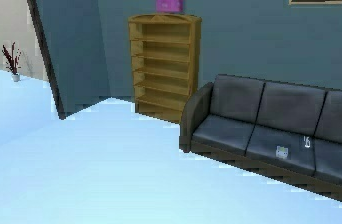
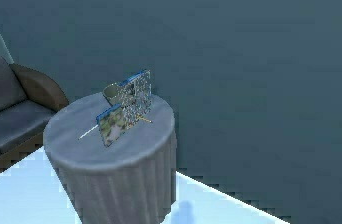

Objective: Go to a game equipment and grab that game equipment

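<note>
gripper state i cannot tell. two flat blue-edged speckled panels [image 2: 126,105] stand on edge, leaning, upon a round grey ribbed drum table [image 2: 119,178], their long edges rising toward the arm side view's right; a dark leather sofa [image 2: 9,110] is near.

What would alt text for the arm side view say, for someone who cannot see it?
A round grey side table stands before a dark blue wall, with two small flat blue-edged things propped on top. The end of a dark sofa shows at the left.
</note>
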